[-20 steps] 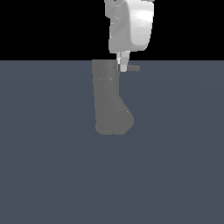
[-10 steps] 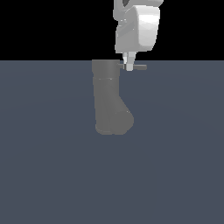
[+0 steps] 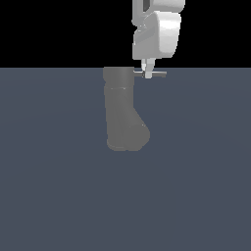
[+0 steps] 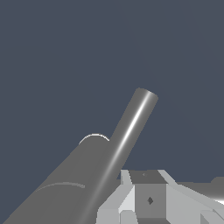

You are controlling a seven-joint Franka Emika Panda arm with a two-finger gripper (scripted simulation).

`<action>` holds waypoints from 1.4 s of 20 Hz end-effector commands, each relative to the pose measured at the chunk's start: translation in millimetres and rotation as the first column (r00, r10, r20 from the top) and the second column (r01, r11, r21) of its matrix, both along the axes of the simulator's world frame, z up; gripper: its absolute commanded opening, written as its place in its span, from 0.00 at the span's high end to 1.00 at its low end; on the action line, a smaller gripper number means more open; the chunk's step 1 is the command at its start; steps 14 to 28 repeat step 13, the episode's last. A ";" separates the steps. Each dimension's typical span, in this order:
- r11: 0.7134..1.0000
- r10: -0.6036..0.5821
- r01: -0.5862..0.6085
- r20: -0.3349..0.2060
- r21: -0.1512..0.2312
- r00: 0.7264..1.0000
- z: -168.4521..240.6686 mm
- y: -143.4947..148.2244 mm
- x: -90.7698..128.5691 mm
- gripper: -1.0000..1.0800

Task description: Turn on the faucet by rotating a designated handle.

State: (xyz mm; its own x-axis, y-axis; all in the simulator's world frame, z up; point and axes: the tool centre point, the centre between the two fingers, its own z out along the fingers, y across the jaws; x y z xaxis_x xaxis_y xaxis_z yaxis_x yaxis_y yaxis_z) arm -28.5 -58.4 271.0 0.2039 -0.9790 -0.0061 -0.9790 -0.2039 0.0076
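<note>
The faucet (image 3: 120,115) is a matte grey upright cylinder with a bulging foot, standing mid-scene in the exterior view. The handle (image 3: 158,74), a thin light-grey bar, sticks out from its top toward the exterior view's right. My white gripper (image 3: 147,72) hangs straight down over the bar. Its fingers look pressed together and overlap the bar around its middle, with nothing held between them. In the wrist view the handle (image 4: 131,127) runs as a shiny bar past the faucet (image 4: 65,192) body, and my fingertips (image 4: 149,199) sit close beside it.
A flat dark blue-grey floor (image 3: 196,186) spreads around the faucet, under a black background. Nothing else stands on it.
My gripper has shifted toward the exterior view's right and slightly up. The handle's free end now reaches a little further right, while the faucet body has stayed put.
</note>
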 end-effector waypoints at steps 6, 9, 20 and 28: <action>0.999 -0.041 0.041 0.009 -0.004 0.999 0.1 -33.7 17.4 1.00; 0.999 -0.045 0.045 0.009 -0.004 0.999 0.1 -39.7 23.4 1.00; 0.999 -0.048 0.048 0.009 -0.004 0.999 0.2 -45.5 29.4 1.00; 0.999 -0.048 0.048 0.009 -0.004 0.999 0.2 -45.5 29.4 1.00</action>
